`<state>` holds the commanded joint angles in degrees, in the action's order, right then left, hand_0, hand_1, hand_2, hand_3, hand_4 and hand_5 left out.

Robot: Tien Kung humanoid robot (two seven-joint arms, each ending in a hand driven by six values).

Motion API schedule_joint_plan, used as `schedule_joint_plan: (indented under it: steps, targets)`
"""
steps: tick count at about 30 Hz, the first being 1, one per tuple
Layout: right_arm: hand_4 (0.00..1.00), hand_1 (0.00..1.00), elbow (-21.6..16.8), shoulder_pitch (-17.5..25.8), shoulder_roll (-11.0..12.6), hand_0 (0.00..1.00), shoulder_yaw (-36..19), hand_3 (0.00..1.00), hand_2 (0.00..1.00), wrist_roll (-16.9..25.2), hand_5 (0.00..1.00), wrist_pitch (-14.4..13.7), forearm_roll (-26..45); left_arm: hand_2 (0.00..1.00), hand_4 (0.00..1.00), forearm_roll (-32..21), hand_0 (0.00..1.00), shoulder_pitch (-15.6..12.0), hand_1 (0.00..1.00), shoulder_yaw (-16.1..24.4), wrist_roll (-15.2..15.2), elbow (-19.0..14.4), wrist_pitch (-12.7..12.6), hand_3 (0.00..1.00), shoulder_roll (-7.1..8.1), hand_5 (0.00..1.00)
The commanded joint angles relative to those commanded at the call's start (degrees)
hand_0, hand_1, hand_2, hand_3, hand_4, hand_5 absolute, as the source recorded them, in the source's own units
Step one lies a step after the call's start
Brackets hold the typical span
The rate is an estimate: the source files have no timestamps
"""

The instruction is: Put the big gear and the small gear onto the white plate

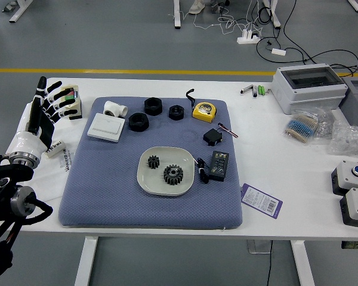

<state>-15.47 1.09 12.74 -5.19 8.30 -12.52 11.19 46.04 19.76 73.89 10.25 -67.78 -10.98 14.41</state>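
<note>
While your left hand [55,102] hangs above the far left part of the table [268,161], its fingers are well spread, pointing to the right, and it has hold of nothing. To the right of this hand, and nearer to you, you can see the white plate [167,156], which lies on the blue mat [149,211]. On the plate are both gears: the small gear [153,161] is on the side closer to your hand, and the big gear [173,174] is just beside it, farther to the right and a little nearer to you, with both apart from the plate's rim. Close by your fingertips stands a small white and yellow box [74,107], but whether they touch, you cannot tell. Beside the wrist, at its right, you find a white cylinder [55,148]. Going right from the hand, you meet first the flat white switch [106,127] and the white pipe piece [115,109], then three black round parts [138,122], and after them the yellow tape measure [204,111]. Farther right of the plate, as seen from your hand, are the black cable [202,171] and the black box [219,165], side by side, and beyond the plate, the small black block [212,137]. Well apart from the hand, past the mat's right edge and nearer to you, lies the purple and white card [261,201].
</note>
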Motion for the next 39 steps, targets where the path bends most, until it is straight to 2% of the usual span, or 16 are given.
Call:
schedule_joint_plan:
  steps: [4, 5, 6, 10, 11, 14, 17, 23, 32, 39]
  targets:
    - [0.754, 0.626, 0.00, -0.08, 0.04, 0.619, -0.02, 0.547, 0.727, -0.03, 0.717, 0.02, -0.12, 0.700, 0.943, 2.88, 0.443, -0.46, 0.613, 1.47, -1.03, 0.04, 0.25, 0.767, -0.06, 0.879]
    - [0.754, 0.626, 0.00, -0.09, 0.04, 0.619, -0.02, 0.547, 0.727, -0.03, 0.717, 0.02, -0.14, 0.710, 0.940, 3.75, 0.490, -0.55, 0.629, 1.77, -1.37, 0.00, 0.40, 0.765, -0.08, 0.877]
    - [0.754, 0.626, 0.00, -0.10, 0.05, 0.619, -0.03, 0.547, 0.727, -0.03, 0.717, 0.03, -0.15, 0.710, 0.940, 4.54, 0.490, -0.68, 0.629, 2.24, -2.20, -0.07, 0.92, 0.765, -0.13, 0.877]
    - [0.754, 0.626, 0.00, -0.12, 0.07, 0.619, -0.05, 0.547, 0.727, -0.05, 0.717, 0.05, -0.24, 0.710, 0.940, 9.39, 0.490, -1.19, 0.629, 4.88, -10.29, -0.43, 6.40, 0.765, -0.24, 0.877]
    - [0.755, 0.626, 0.01, -0.13, 0.06, 0.620, -0.05, 0.547, 0.727, -0.05, 0.716, 0.05, -0.19, 0.736, 0.929, 9.82, 0.677, -1.42, 0.679, 5.12, -12.23, -0.66, 7.83, 0.765, -0.19, 0.866]
    - [0.755, 0.626, 0.00, -0.16, 0.05, 0.620, -0.04, 0.547, 0.727, -0.07, 0.716, 0.03, -0.19, 0.736, 0.929, 9.90, 0.677, -1.92, 0.679, 5.86, -15.29, -1.19, 10.04, 0.765, -0.38, 0.866]
    - [0.754, 0.626, 0.00, -0.20, 0.05, 0.619, 0.04, 0.546, 0.727, -0.09, 0.716, 0.03, -0.17, 0.752, 0.926, 9.78, 0.703, -2.20, 0.688, 6.41, -16.83, -1.63, 11.21, 0.766, -0.57, 0.866]
    - [0.754, 0.626, 0.02, -0.21, 0.07, 0.619, 0.06, 0.546, 0.727, -0.10, 0.715, 0.04, -0.27, 0.756, 0.923, 9.36, 0.714, -2.68, 0.698, 7.52, -16.35, -2.02, 11.16, 0.767, -0.85, 0.863]
    - [0.755, 0.626, 0.01, -0.29, 0.10, 0.619, 0.06, 0.547, 0.727, -0.13, 0.716, 0.06, -0.35, 0.757, 0.919, 8.05, 0.726, -3.11, 0.702, 8.24, -13.24, -1.97, 9.46, 0.767, -1.46, 0.859]
    - [0.755, 0.626, -0.03, -0.37, 0.15, 0.620, 0.00, 0.546, 0.727, -0.10, 0.716, 0.10, -0.39, 0.757, 0.917, 7.14, 0.727, -3.31, 0.702, 8.67, -12.99, -1.55, 9.59, 0.767, -1.99, 0.857]
